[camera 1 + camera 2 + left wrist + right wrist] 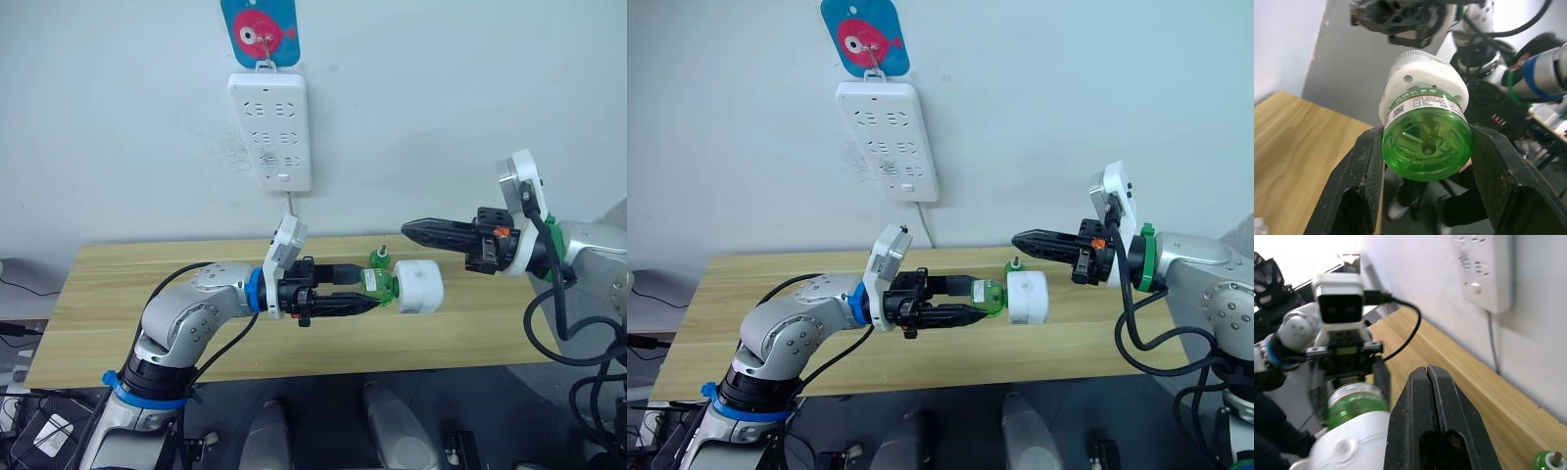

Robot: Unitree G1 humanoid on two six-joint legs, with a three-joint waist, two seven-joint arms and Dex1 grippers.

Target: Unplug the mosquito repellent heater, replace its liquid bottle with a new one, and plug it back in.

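Your wooden surface (147,323) runs along a white wall, and a white power strip (270,129) hangs on that wall from a blue fish-print hook (260,31), its cord dropping behind the surface.

Your left claw (377,292) reaches out above the surface, its two black fingers (1359,186) clamped on either side of the green liquid bottle (1426,143). The bottle lies sideways and is still seated in the mosquito repellent heater (418,287), so you hold the white unit in the air by its bottle, well below the power strip and unplugged.

Your right claw (409,229) hovers just above and to the right of the heater, fingers pressed together with nothing between them, clear of the unit.

A second small green bottle (379,258), with a white collar and a wick showing at its top in the right wrist view, stands upright on the surface behind the heater, near the wall.
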